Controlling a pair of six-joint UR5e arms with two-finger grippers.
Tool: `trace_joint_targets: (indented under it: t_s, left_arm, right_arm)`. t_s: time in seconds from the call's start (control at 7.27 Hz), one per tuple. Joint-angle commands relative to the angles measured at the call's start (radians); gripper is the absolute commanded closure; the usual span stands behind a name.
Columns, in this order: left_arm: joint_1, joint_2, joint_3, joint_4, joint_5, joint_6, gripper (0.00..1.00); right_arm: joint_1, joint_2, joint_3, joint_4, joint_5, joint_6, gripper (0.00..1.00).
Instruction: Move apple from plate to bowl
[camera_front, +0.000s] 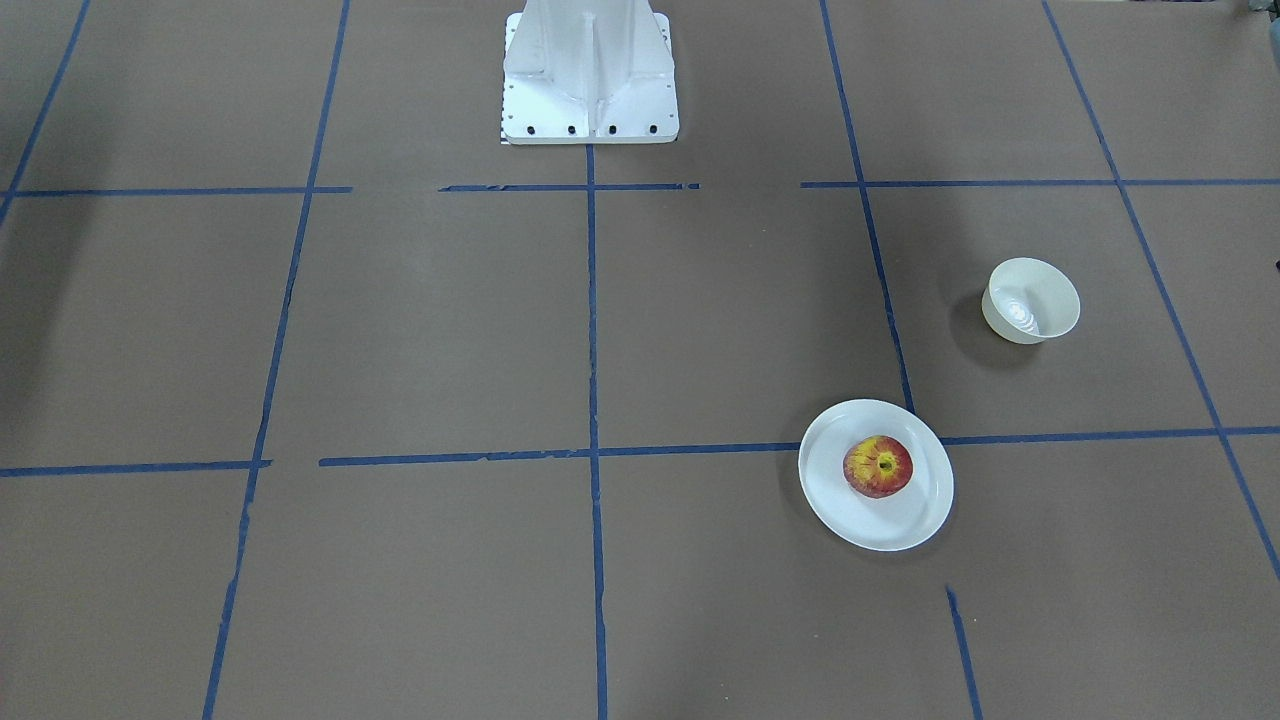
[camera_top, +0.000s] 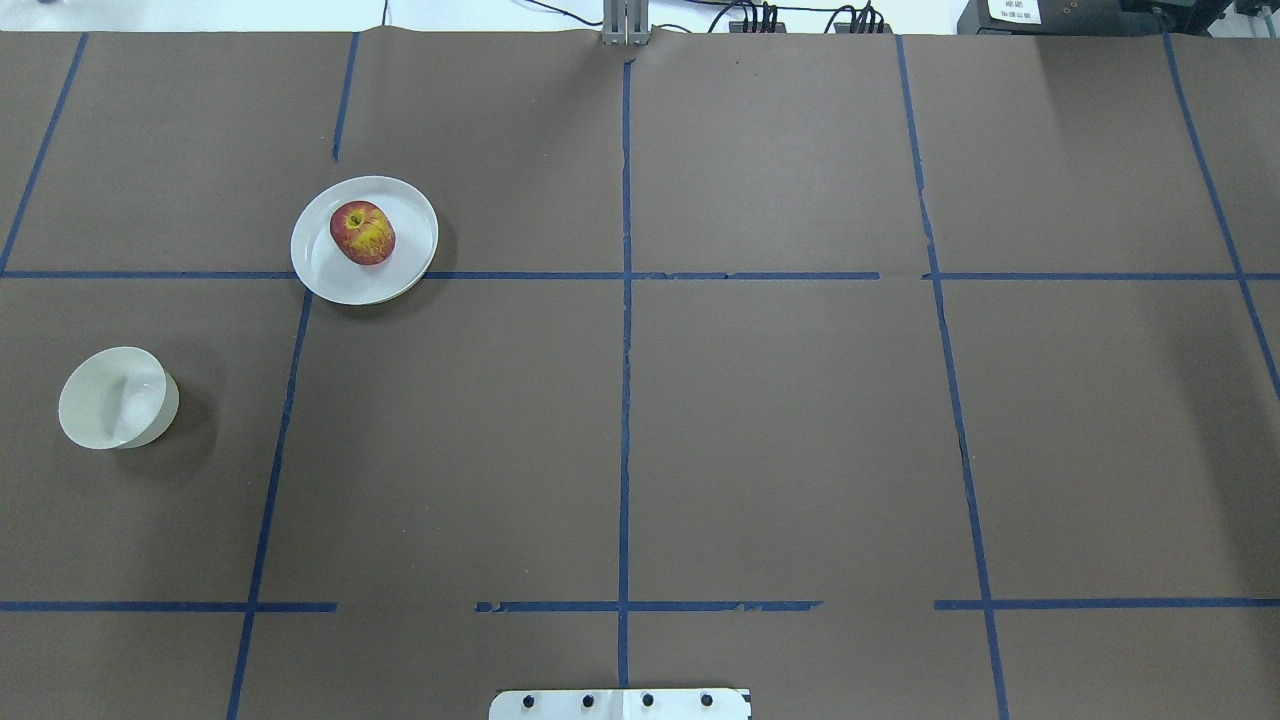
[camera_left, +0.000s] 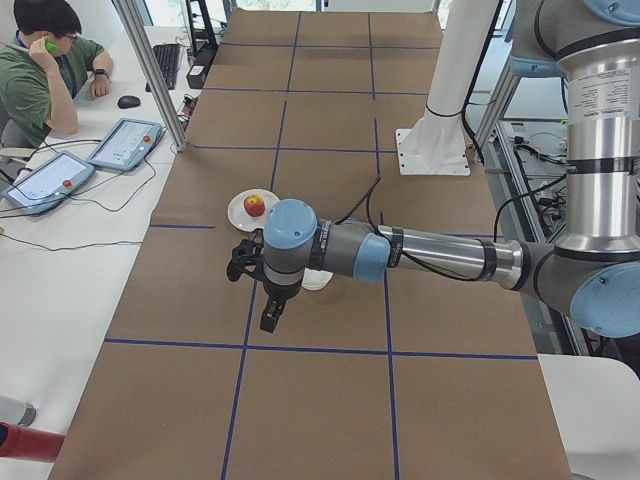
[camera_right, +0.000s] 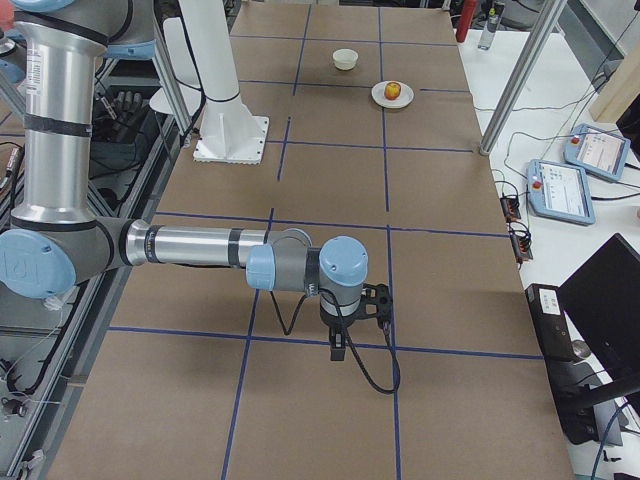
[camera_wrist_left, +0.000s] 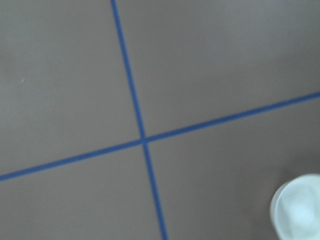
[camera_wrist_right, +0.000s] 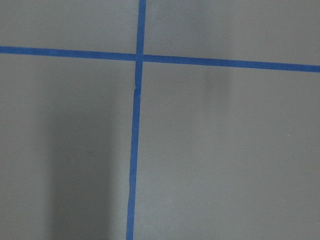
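Note:
The red and yellow apple (camera_front: 878, 466) sits on the white plate (camera_front: 880, 522), stem hollow up. In the overhead view the apple (camera_top: 362, 232) and plate (camera_top: 330, 272) are at the upper left. The cream-white bowl (camera_front: 1031, 300) stands empty, apart from the plate; it shows in the overhead view (camera_top: 116, 397) and at the left wrist view's corner (camera_wrist_left: 299, 210). My left gripper (camera_left: 242, 262) hovers above the table near the bowl, only in the exterior left view. My right gripper (camera_right: 377, 300) hovers far from the dishes, only in the exterior right view. I cannot tell whether either is open or shut.
The brown table has a blue tape grid (camera_top: 625, 400). The white robot base (camera_front: 590, 75) stands at the table's robot side. An operator (camera_left: 40, 70) sits beside the table with tablets (camera_left: 125, 143). A metal post (camera_right: 515, 75) stands at the table edge.

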Motion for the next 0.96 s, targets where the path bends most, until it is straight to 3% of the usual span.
trace_joint_targets:
  t_s: [0.0, 0.41, 0.83]
  left_arm:
    - [0.178, -0.212, 0.083, -0.002, 0.008, -0.303, 0.0]
    - [0.403, -0.477, 0.298, -0.017, 0.095, -0.6, 0.0]
    - [0.471, -0.561, 0.43, -0.037, 0.211, -0.706, 0.0]
  right_arm:
    - [0.0, 0.0, 0.0, 0.0, 0.0, 0.0, 0.0]
    - [0.0, 0.0, 0.0, 0.0, 0.0, 0.0, 0.0]
    - [0.0, 0.0, 0.0, 0.0, 0.0, 0.0, 0.0]
